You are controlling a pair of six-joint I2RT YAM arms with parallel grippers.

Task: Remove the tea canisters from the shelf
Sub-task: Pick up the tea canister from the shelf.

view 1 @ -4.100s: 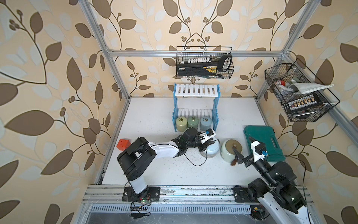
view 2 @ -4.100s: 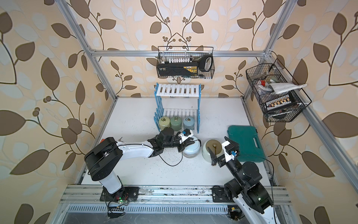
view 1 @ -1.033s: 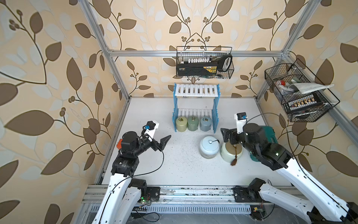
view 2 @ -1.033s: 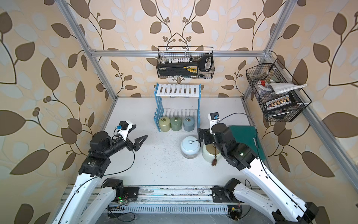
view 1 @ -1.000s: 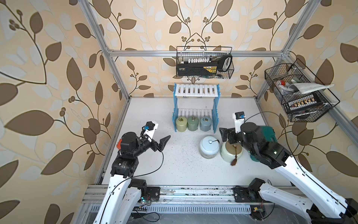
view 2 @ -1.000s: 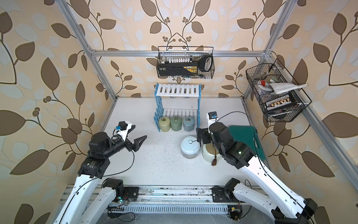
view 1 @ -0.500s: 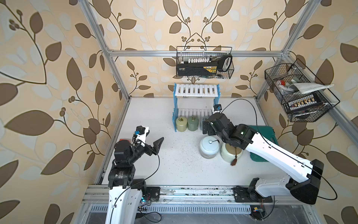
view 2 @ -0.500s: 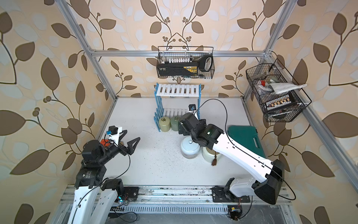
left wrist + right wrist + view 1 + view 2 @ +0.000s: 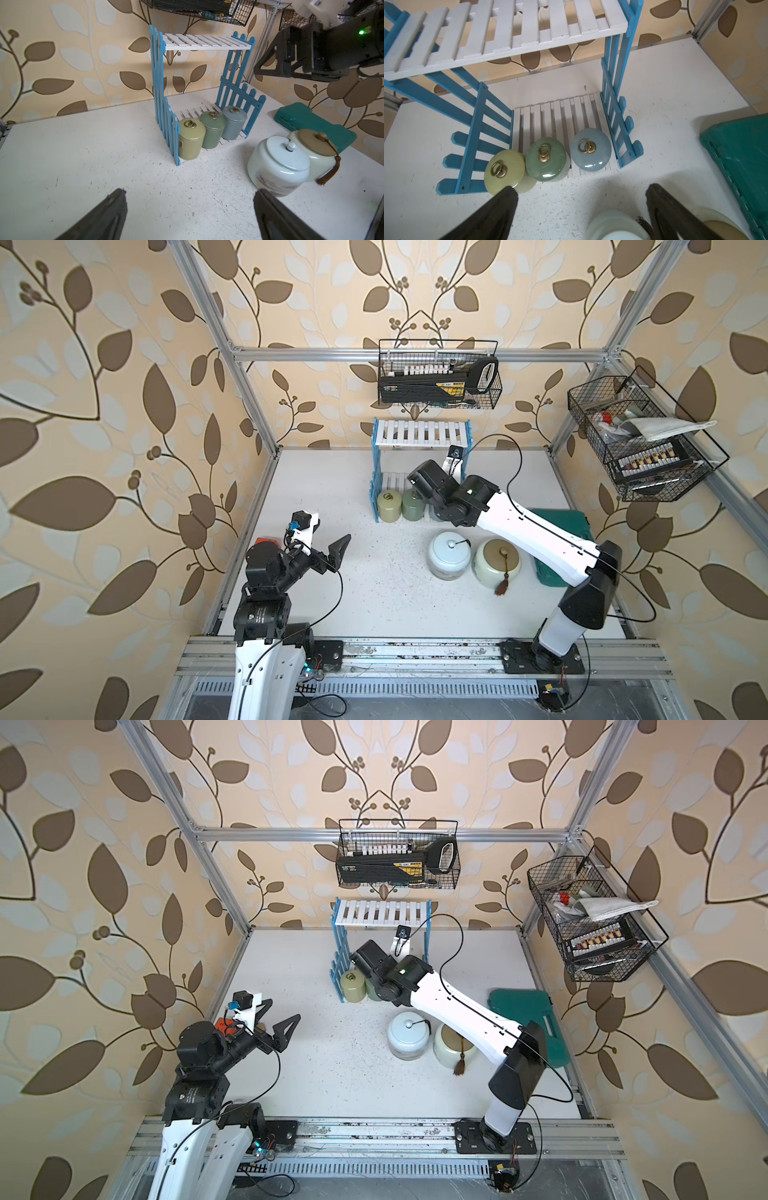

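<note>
Both right fingers (image 9: 492, 216) stood spread wide and empty, hanging above the desk (image 9: 83, 155) just on the near side of three small canisters. These lined the near edge of the lower white tier of the shelf (image 9: 529, 27). The yellow-green canister (image 9: 504, 168) stood at the left against the blue picket side, and the green canister (image 9: 546, 160) was close against it in the middle. The grey-blue canister (image 9: 590, 152) stood at the right, a little apart from the green one. Each lid carried a brass ring.

Near and to the right of the shelf, the pale-blue jar (image 9: 278, 164) sat on the desk. The cream jar (image 9: 315, 145), with its gold lid and brown tassel, was just beside it on the right; whether the two touched could not be told. A teal case (image 9: 311, 122) lay farther right.

At the near left, the left fingers (image 9: 108, 214) were likewise spread wide with nothing in them. They hung above the desk, well apart from every canister, and pointed toward the shelf.
</note>
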